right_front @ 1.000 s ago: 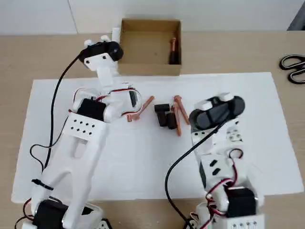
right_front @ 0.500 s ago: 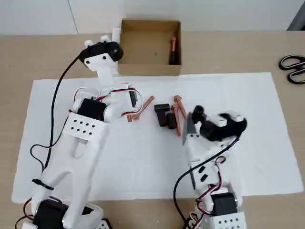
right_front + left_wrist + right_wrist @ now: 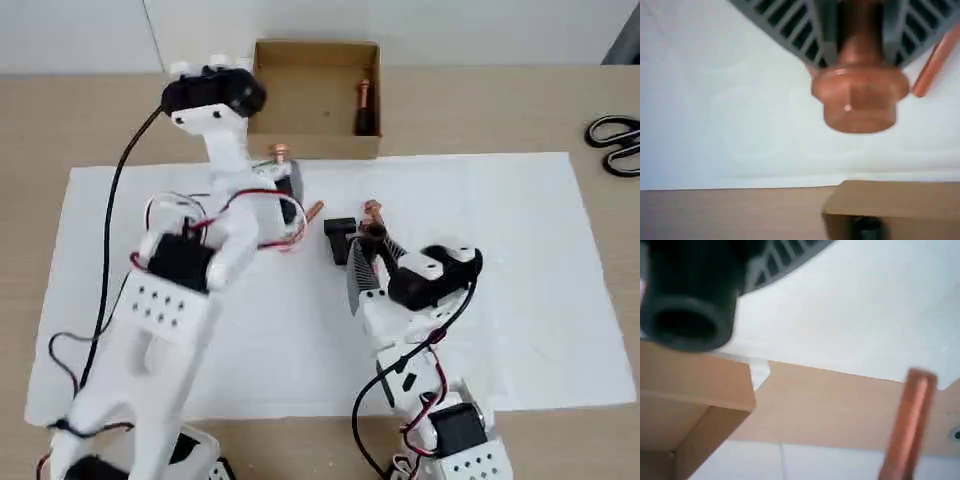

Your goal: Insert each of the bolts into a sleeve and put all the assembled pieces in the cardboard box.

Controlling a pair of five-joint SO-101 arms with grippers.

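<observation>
The left gripper (image 3: 281, 170) has its fingers (image 3: 785, 25) clenched on the shaft of a copper bolt (image 3: 858, 97). The bolt's long axis runs up the frame, with the head clear of the fingertips and toward the cardboard box (image 3: 300, 95). The right gripper (image 3: 366, 256) clasps a black sleeve (image 3: 687, 315), its bore facing the wrist camera. White paper (image 3: 500, 250) covers the wooden tabletop (image 3: 500, 110). Scissors (image 3: 615, 142) lie at the right edge.

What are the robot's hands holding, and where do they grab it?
The left gripper pinches a copper bolt by its shaft, head sticking out. The right gripper holds a black sleeve around its side, open end free.
</observation>
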